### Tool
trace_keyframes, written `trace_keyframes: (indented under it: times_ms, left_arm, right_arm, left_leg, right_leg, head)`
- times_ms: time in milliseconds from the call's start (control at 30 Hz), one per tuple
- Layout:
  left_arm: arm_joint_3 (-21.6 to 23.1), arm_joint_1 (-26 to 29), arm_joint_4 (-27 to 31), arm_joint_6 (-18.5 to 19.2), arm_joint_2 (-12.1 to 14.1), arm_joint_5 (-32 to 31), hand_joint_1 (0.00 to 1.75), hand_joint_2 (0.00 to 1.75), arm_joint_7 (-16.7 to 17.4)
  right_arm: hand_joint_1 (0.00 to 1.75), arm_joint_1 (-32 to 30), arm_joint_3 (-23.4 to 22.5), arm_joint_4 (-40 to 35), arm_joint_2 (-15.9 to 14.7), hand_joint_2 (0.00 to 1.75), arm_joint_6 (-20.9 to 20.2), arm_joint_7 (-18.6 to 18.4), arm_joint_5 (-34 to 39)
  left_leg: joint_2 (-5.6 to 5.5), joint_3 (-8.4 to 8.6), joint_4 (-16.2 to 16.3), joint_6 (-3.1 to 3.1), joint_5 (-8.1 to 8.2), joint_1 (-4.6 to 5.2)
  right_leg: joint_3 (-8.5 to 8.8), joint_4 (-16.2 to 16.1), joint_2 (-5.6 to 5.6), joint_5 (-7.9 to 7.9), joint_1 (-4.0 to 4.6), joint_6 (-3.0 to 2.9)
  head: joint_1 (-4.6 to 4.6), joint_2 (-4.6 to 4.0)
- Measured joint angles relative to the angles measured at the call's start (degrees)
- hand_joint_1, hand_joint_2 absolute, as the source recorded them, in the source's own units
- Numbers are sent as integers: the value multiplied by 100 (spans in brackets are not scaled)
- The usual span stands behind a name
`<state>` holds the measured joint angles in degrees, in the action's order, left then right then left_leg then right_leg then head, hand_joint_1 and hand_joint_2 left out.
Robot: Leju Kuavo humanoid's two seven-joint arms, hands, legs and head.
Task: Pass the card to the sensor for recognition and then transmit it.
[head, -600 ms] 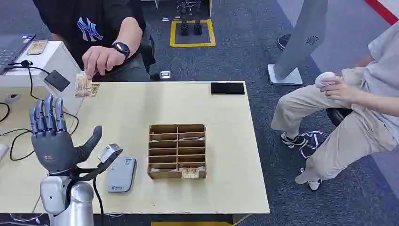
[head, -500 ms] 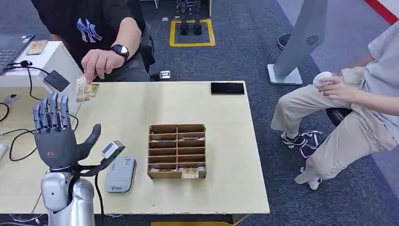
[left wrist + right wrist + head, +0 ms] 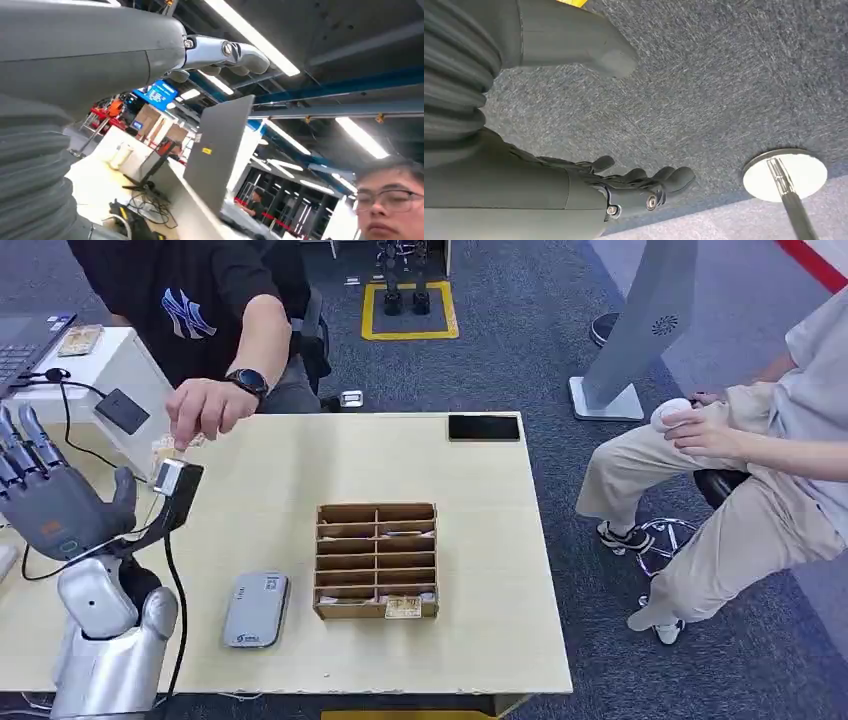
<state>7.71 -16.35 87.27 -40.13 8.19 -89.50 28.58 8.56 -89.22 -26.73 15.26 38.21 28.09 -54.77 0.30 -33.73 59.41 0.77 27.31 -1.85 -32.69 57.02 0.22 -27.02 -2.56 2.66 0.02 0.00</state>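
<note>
A person's hand [image 3: 205,408] holds a tan card [image 3: 163,450] above the table's far left corner. My left hand [image 3: 55,510] is raised at the left edge, fingers spread and upright, holding nothing, a short way left of and nearer than the card. The left wrist view has its fingers [image 3: 225,52] stretched out against the ceiling. The grey sensor [image 3: 255,608] lies flat on the table near the front edge. My right hand [image 3: 574,185] hangs over carpet with its fingers extended and nothing in it.
A brown card organiser [image 3: 322,560] stands mid-table with a card [image 3: 403,608] in its front slot. A black phone [image 3: 484,427] lies at the far edge. Cables and a laptop [image 3: 25,340] sit on the left. A second person [image 3: 760,460] sits to the right.
My left hand has swung left and back toward the table's left edge. The person's hand has lowered slightly with the card and come closer to my hand.
</note>
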Motion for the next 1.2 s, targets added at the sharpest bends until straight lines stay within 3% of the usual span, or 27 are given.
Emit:
trace_keyframes:
  times_ms: [67, 133, 233, 433, 467, 500, 1200]
  left_arm:
    - [656, -215, -193, 0, 422, 0, 0, 175, 593]
    - [1186, -412, -408, 0, 688, 0, 0, 175, 968]
    - [1621, -499, -612, 0, 860, 0, 0, 175, 1082]
    - [1911, -551, -828, 0, 991, 0, 0, 175, 1102]
    - [1926, -552, -845, 0, 993, 0, 155, 175, 1102]
    - [1931, -554, -872, 0, 991, 0, 175, 175, 1104]
    - [2051, -478, -974, 0, 842, 0, 175, 175, 1023]
  right_arm:
    - [0, 2, 0, 20, -4, 175, 0, 13, 2]
    - [0, 2, 0, 35, -4, 175, 0, 17, 7]
    - [0, 4, 0, 57, -4, 175, 0, 24, 20]
    - [0, 4, 0, 76, -4, 175, 0, 26, 24]
    - [0, 4, 0, 81, -7, 175, 0, 26, 24]
    - [0, 4, 0, 81, -7, 175, 0, 26, 33]
    - [0, 2, 0, -4, -4, 175, 0, 31, 238]
  left_leg:
    - [4, 0, 0, 0, 0, 2]
    - [4, 0, 1, 0, 1, 5]
    - [6, 0, 1, -2, 2, 8]
    - [5, -2, 1, -2, 4, 7]
    - [5, -2, 0, -2, 4, 6]
    - [6, -2, 0, -2, 4, 6]
    - [4, -7, 1, -4, 6, 6]
  right_leg:
    - [0, -1, 6, 4, -2, -4]
    - [1, -2, 7, 6, -5, -2]
    - [1, -5, 9, 6, -6, -1]
    - [-5, -5, 9, 5, -4, -2]
    - [-6, -5, 9, 4, -4, -2]
    - [-6, -5, 9, 4, -4, -2]
    - [-6, -6, 7, 4, -4, -2]
  head:
    - [-2, 0]
    - [0, 0]
    - [0, 0]
    - [0, 0]
    - [-2, 0]
    - [-2, 0]
    - [0, 0]
